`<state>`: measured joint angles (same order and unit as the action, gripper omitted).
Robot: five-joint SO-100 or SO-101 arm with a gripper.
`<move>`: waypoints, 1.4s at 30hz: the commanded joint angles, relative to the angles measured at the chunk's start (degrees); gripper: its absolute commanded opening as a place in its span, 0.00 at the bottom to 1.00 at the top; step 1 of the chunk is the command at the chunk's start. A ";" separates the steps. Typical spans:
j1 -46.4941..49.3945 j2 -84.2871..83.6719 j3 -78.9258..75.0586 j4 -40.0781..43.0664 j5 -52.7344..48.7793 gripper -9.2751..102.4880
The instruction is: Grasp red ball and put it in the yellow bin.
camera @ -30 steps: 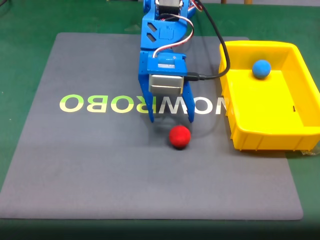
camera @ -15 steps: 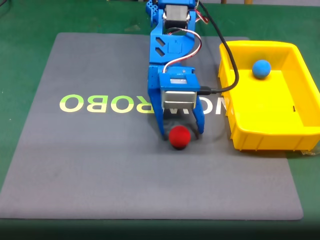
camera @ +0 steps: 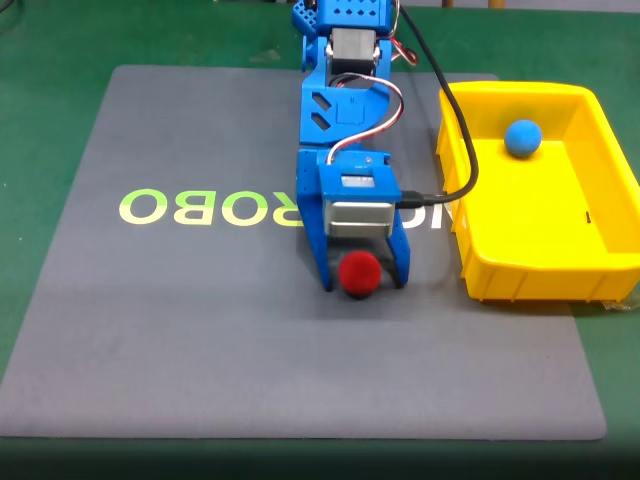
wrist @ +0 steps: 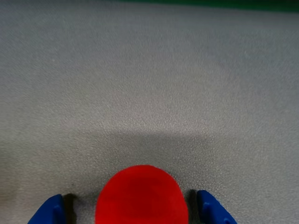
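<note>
Fixed view findings: the blue arm (camera: 343, 110) is reaching down from the far edge of the grey mat (camera: 200, 320), and its gripper (camera: 362, 282) is sitting low over the mat's central area, slightly toward the right edge. The jaws are standing spread, one on each side of the red ball (camera: 359, 274), which is resting on the mat between them. The left finger (camera: 322, 262) and the right finger (camera: 399, 262) are flanking the ball closely; whether either is touching it cannot be told from this view. Wrist view findings: the red ball (wrist: 141, 197) is lying at the bottom edge of the picture on the grey mat (wrist: 149, 84), with a blue fingertip (wrist: 49, 212) to its left and another (wrist: 212, 210) to its right; a narrow strip of shadowed mat is showing between each tip and the ball, so the gripper (wrist: 131, 212) is not yet pinching it. The yellow bin (camera: 470, 250) is standing at the mat's right edge in the fixed view, just beside the gripper, and is overhanging onto the green table surface (camera: 60, 40). A blue ball (camera: 522, 137) is lying inside the bin near its far wall. A black cable (camera: 450, 110) is running from the arm down to the camera housing (camera: 358, 215) above the gripper. Mirrored yellow-green lettering (camera: 200, 207) is crossing the mat's middle.
</note>
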<state>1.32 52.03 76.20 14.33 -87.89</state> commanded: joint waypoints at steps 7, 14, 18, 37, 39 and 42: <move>-0.53 -0.79 -5.45 -2.55 0.18 0.35; -0.79 -1.14 -5.71 -2.37 -0.53 0.17; -1.05 -0.88 -5.71 -1.49 -0.53 0.08; -0.97 15.12 -2.11 2.90 1.05 0.08; -1.41 19.95 0.97 2.90 1.05 0.08; -2.81 28.65 7.21 2.90 1.05 0.08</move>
<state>0.09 69.43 80.77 17.14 -87.80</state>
